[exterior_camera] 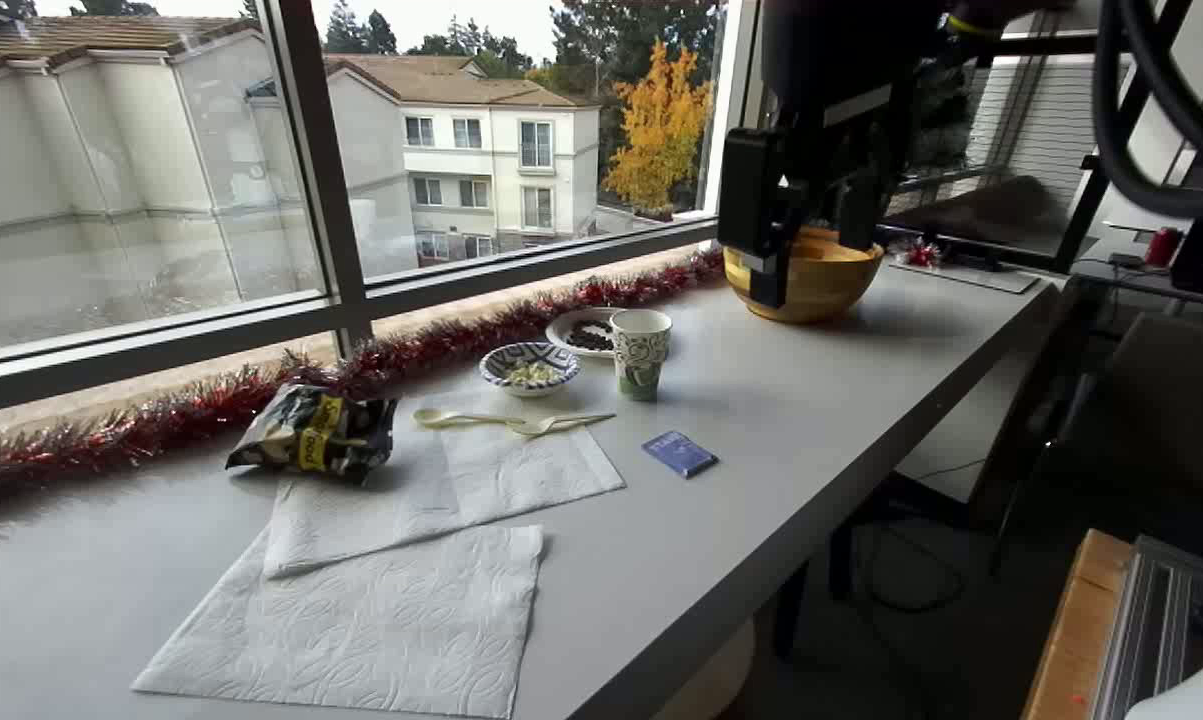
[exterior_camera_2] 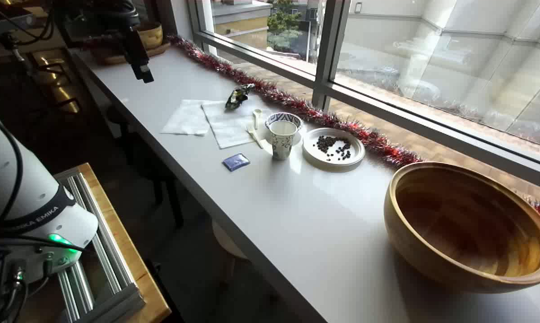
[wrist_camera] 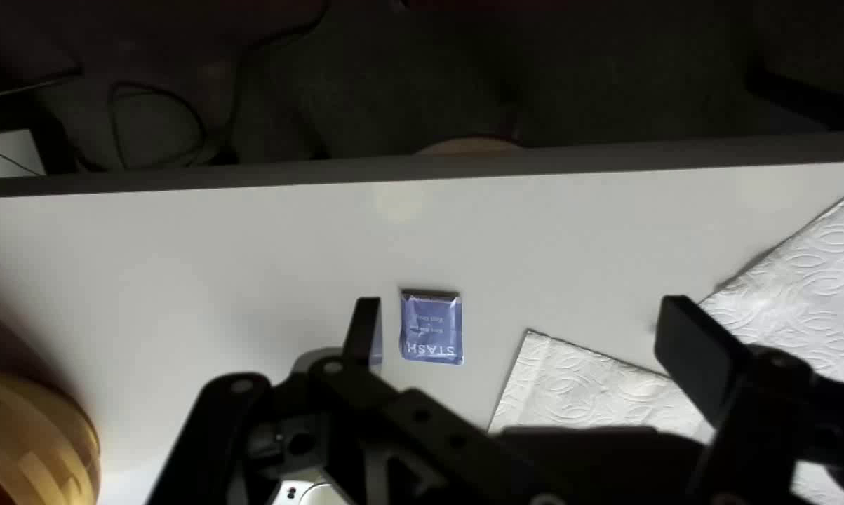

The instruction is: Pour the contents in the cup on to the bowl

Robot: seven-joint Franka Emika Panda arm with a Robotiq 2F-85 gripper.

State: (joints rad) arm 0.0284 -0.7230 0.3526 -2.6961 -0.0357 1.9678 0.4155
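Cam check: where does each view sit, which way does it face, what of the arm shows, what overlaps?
Exterior view: above the table, napkins nearest, facing the bowl; window picture-left, gripper upper right.
Exterior view: bowl nearest, looking along the table towards the napkins; window picture-right, arm base picture-left, gripper upper left.
Wrist view: behind the fingers, which stand open at the bottom, looking down at the table edge and packet.
Both exterior views share bowl, cup, packet, napkins and gripper.
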